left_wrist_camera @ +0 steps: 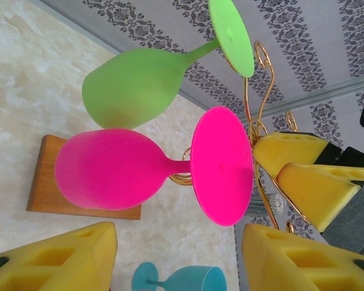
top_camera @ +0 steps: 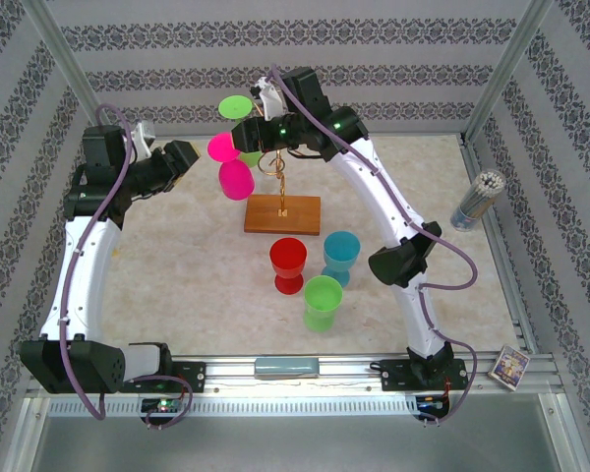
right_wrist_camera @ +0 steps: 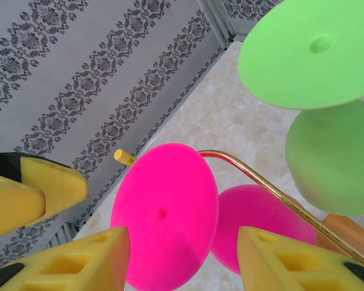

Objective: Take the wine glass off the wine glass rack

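We see the pink wine glass (left_wrist_camera: pixel 109 170) and a green glass (left_wrist_camera: pixel 133 85) hanging on the rack (top_camera: pixel 295 218); our left jaws and right jaws gape released.

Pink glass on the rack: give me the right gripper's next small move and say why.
Probably ease the right gripper forward a little, then close. It stands open with the foot of the pink glass framed between its fingers, and the glass hangs on the rack, not yet gripped.
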Controlling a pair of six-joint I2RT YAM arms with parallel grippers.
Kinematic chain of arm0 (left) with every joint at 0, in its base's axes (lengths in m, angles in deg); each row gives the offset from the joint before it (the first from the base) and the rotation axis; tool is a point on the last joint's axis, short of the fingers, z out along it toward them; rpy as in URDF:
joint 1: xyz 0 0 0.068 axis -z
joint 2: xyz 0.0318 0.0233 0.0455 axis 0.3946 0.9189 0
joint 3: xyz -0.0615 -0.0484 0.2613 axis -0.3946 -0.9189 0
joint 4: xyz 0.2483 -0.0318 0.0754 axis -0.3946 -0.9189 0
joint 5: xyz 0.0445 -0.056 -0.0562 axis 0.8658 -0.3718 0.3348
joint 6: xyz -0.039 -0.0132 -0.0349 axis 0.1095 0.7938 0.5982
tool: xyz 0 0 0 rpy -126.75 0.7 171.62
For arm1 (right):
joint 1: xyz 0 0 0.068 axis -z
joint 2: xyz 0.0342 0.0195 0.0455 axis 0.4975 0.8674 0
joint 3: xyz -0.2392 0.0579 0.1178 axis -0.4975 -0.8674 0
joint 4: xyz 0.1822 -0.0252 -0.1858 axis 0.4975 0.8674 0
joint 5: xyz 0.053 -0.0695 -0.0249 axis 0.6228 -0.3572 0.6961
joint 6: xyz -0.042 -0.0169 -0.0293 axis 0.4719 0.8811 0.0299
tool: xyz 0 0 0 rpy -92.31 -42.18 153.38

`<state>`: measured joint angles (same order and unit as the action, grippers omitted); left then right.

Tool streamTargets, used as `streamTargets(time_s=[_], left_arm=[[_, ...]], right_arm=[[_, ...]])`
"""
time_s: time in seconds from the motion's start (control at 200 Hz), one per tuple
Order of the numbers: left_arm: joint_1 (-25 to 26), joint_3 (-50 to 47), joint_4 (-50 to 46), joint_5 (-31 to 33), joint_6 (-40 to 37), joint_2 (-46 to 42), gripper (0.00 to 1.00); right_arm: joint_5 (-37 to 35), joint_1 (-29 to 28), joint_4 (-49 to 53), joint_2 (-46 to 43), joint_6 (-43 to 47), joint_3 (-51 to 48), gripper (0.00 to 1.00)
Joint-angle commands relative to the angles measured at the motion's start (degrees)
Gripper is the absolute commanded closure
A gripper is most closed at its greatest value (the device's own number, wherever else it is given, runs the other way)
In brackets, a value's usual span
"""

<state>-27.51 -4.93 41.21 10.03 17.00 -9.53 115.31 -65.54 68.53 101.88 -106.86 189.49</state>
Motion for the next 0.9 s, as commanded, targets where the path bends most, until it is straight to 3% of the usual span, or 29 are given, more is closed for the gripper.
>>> streamTargets(time_s=[0.0, 0.894], left_arm=[[-1.0, -0.6, 2.5, -1.3, 0.3, -1.6, 0.43], [-2.0, -2.2, 2.8, -1.5, 0.6, -3.1, 0.43]], right_arm=[[-0.7, 0.6, 0.4, 1.0, 1.6, 1.8, 0.49], [1.6, 0.3, 0.2, 1.7, 1.2, 1.9, 0.53]])
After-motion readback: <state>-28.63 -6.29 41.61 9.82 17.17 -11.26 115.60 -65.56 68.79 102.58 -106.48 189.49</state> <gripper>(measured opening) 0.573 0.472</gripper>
